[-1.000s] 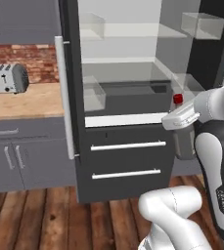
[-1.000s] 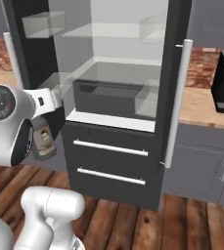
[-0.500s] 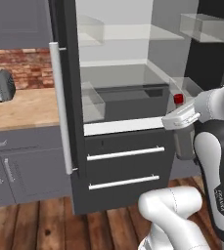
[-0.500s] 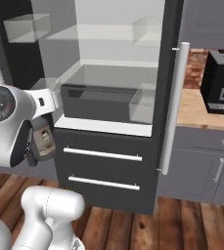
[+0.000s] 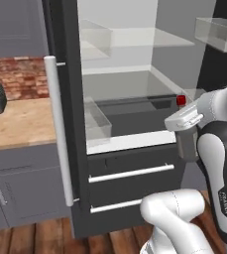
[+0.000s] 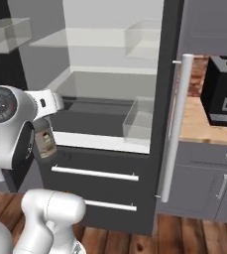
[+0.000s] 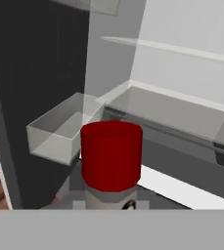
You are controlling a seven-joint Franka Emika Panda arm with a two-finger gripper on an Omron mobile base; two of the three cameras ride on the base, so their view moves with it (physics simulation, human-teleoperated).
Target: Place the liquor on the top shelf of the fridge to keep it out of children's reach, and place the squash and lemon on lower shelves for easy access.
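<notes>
While jaws clamp the liquor [image 7: 111, 161], red cap up, facing the open fridge [image 5: 130, 124]

The light is even and soft, with no strong shadows. The inside of the fridge [image 5: 135, 59] is bright and pale, while its door [image 6: 167, 74] stays dark. All pictures look a little blurred, without glare.

Bottle [image 5: 186, 130] upright in front of the open fridge [image 5: 135, 163], below its shelves; toaster left, coffee machine [image 6: 224, 89] right.
</notes>
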